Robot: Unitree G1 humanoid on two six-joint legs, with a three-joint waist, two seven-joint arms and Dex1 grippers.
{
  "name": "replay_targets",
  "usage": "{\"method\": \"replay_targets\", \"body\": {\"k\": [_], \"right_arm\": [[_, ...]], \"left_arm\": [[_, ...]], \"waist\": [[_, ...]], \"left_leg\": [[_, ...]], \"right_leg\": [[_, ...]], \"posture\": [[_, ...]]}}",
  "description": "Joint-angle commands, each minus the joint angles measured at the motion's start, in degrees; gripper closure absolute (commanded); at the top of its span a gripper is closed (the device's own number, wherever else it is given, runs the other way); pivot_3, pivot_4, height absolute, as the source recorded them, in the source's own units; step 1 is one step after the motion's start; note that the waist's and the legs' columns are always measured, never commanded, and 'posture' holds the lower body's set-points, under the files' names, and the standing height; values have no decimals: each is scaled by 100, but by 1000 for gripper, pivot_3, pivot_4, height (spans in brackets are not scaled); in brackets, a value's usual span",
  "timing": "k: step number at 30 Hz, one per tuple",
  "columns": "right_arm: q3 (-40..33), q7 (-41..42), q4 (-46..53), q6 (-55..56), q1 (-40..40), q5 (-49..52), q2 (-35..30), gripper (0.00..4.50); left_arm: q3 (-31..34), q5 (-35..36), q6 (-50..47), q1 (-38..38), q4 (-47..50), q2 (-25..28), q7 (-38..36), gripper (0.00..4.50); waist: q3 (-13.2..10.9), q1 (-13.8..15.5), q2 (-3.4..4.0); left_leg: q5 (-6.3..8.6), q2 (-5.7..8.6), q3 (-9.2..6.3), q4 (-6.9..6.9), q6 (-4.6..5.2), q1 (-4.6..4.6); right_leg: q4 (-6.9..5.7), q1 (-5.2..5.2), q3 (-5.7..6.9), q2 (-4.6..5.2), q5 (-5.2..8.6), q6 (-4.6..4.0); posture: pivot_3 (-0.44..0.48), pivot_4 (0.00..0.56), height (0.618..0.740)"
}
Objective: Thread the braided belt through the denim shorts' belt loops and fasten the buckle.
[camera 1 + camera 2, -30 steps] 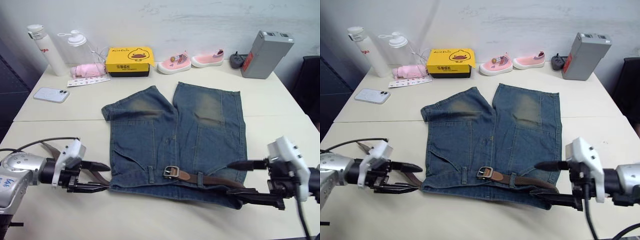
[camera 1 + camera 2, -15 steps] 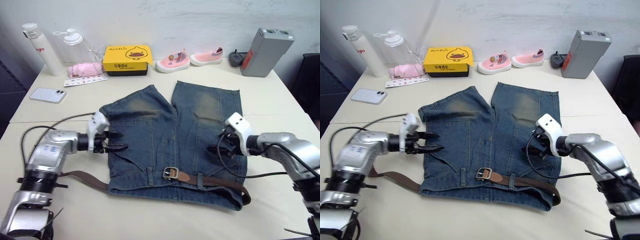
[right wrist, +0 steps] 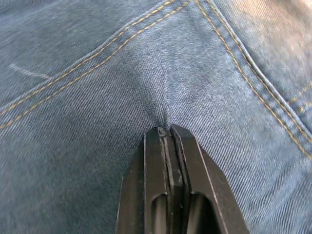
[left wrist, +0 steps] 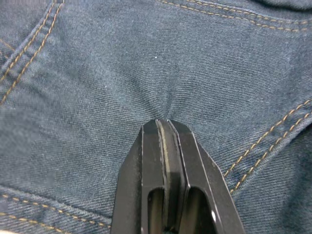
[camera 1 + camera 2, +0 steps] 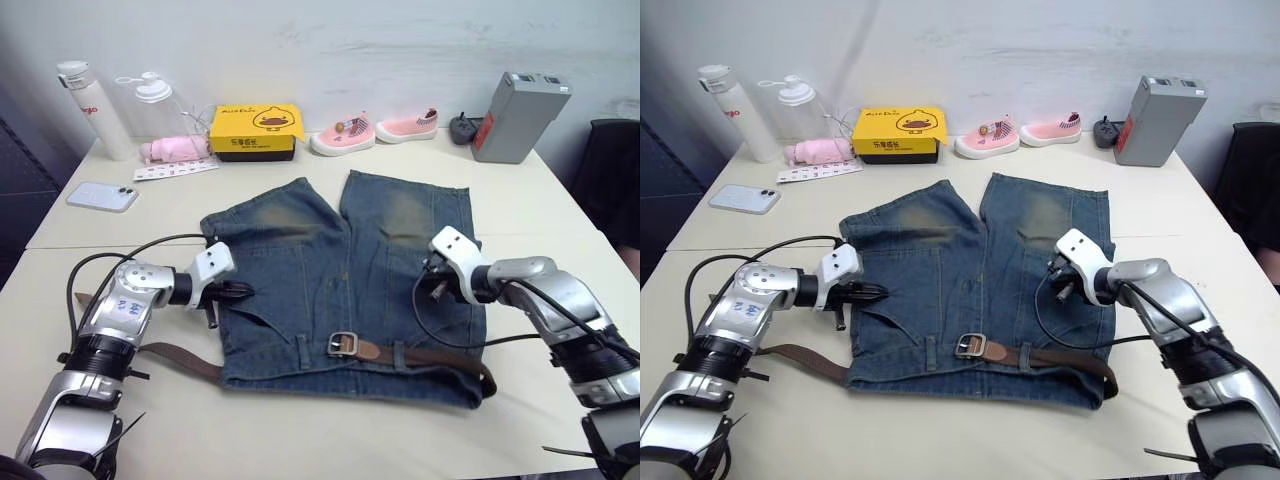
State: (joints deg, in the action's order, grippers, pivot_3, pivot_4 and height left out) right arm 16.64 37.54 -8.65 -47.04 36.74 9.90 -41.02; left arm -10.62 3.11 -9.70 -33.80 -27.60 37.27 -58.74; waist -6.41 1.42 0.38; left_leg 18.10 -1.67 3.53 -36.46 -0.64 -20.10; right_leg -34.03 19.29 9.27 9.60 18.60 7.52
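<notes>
A: Quick, near edge first. Where's the belt (image 5: 430, 358)?
B: Along the waistband of the shorts (image 5: 350, 270), long axis running left to right. Buckle (image 5: 342, 344) sits mid-waistband, unfastened. Strap goes through a loop (image 5: 401, 357) toward the robot's right and curls at the corner. The other end trails off the shorts on the robot's left, onto the table (image 5: 300, 440).

A: Grippers?
B: Both farther in than the belt, on the denim. Left gripper (image 5: 238, 291) is at the shorts' left side, fingers (image 4: 168, 161) pressed together, pinching a small pucker of cloth. Right gripper (image 5: 432, 281) is on the right leg, fingers (image 3: 168, 156) likewise closed on a fold of denim.

A: Nearer arm for the buckle?
B: My guess is the left one; the loose tail lies just nearside of it. The right one is closer to the curled end.
</notes>
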Motion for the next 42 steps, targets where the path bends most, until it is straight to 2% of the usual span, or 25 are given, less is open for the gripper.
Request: {"method": "replay_targets", "body": {"k": [1,6,8,14,18,20,21,22,23,24,25,27,28,29,31,33,36,40,42], "right_arm": [[-70,-784,-1164,582,493,-685,348,4426],[-345,-1536,-2896,1535,1432,-1010,964,4426],[-420,-1664,-3354,1814,1646,-1074,1073,4426],[-421,-1758,-4382,2443,2111,-1233,1199,4426],[-544,-1795,-4587,2650,2222,-1198,1252,4426],[-743,-1851,-4429,2765,2187,-1073,1263,4500],[-878,-1854,-4320,2789,2158,-984,1276,3810],[-1004,-1782,-4141,2744,2112,-880,1277,3535],[-1121,-1693,-3914,2693,2053,-787,1275,2748],[-1310,-1610,-3504,2476,1960,-602,1263,2344],[-1438,-1560,-3219,2319,1895,-486,1256,2192],[-1622,-1471,-2641,2056,1744,-322,1215,1467],[-1892,-1392,-1858,1639,1547,-7,1150,1218],[-2125,-1298,-1067,1244,1327,275,1083,704],[-2578,-1254,420,530,893,830,1026,45],[-2797,-1089,1677,175,423,1339,1009,45],[-2981,-1204,2668,-181,-49,1644,1025,45],[-3249,-1595,3816,-511,-772,1850,1139,45],[-3277,-1747,4180,-560,-1047,1832,1142,45]], "left_arm": [[-346,-866,527,-522,-1170,-344,1054,4500],[-676,-1852,1346,-1849,-3067,-691,3040,4500],[-733,-1994,1466,-2142,-3551,-766,3379,4500],[-859,-2283,1803,-2554,-4325,-939,3920,4500],[-628,-2091,1915,-2609,-4428,-1034,3792,4500],[-383,-1830,1978,-2588,-4336,-1075,3619,3838],[-268,-1722,1972,-2580,-4293,-1091,3528,3580],[-194,-1660,1977,-2577,-4232,-1088,3435,3259],[-119,-1609,1980,-2578,-4159,-1073,3380,2656],[-18,-1525,1965,-2588,-4022,-1034,3319,2272],[49,-1472,1954,-2595,-3927,-1006,3284,2168],[192,-1356,1891,-2596,-3730,-949,3213,1531],[377,-1127,1760,-2491,-3252,-850,2982,1276],[564,-886,1537,-2351,-2715,-760,2737,830],[986,-362,780,-1920,-1379,-595,2408,775],[1454,220,-177,-1371,14,-455,2251,775],[2041,925,-1303,-729,1586,-342,2269,775],[3458,2270,-2738,148,3264,-656,2957,775],[3875,2594,-3184,530,3768,-786,3307,775]], "waist": [[2,13,0],[-2,-14,-5],[-9,-53,-6],[-27,-171,0],[-34,-167,-1],[-39,-169,2],[-40,-168,3],[-41,-167,3],[-41,-166,3],[-42,-167,3],[-42,-169,3],[-58,-180,1],[-70,-183,4],[-81,-182,8],[-94,-178,16],[-95,-179,19],[-95,-177,18],[-102,-157,14],[-104,-151,14]], "left_leg": [[0,0,0,-3,1,0],[-2,8,-2,-13,5,-23],[-6,7,2,-12,11,-26],[-7,5,1,6,13,-30],[-8,3,2,0,12,-30],[-8,4,2,-1,12,-30],[-8,2,2,-2,12,-32],[-8,2,1,-2,12,-35],[-8,2,1,-2,12,-35],[-8,2,1,-2,12,-35],[-8,2,0,-1,12,-35],[-8,3,1,2,12,-35],[-8,2,0,8,12,-36],[-8,2,1,9,12,-37],[-9,0,0,20,10,-46],[-9,-1,-6,23,9,-48],[-9,-2,-7,31,9,-34],[-8,-7,-24,31,8,-24],[-8,-4,-52,32,7,-23]], "right_leg": [[-3,0,0,2,0,0],[-11,20,4,3,-4,1],[-12,28,7,-1,-4,0],[-21,42,19,-1,-4,1],[-22,41,16,-1,-3,1],[-22,41,14,-1,-3,1],[-22,43,14,-1,-3,1],[-22,45,14,-1,-3,1],[-23,46,14,-1,-4,1],[-23,46,15,-1,-3,1],[-23,46,15,-1,-3,1],[-23,48,15,-1,-4,1],[-22,51,16,-1,-4,1],[-23,54,16,-2,-4,1],[-26,68,13,-2,-4,1],[-39,75,10,-3,-4,1],[-66,81,5,-5,-5,2],[-32,49,-3,-5,-4,2],[12,30,-10,-4,-4,2]], "posture": [[0,150,683],[0,150,683],[0,150,683],[0,150,683],[0,150,683],[0,150,683],[0,150,683],[0,150,683],[0,150,683],[0,150,683],[0,150,683],[0,150,683],[0,150,683],[0,150,683],[0,150,683],[0,150,683],[0,150,683],[0,150,683],[0,150,683]]}}
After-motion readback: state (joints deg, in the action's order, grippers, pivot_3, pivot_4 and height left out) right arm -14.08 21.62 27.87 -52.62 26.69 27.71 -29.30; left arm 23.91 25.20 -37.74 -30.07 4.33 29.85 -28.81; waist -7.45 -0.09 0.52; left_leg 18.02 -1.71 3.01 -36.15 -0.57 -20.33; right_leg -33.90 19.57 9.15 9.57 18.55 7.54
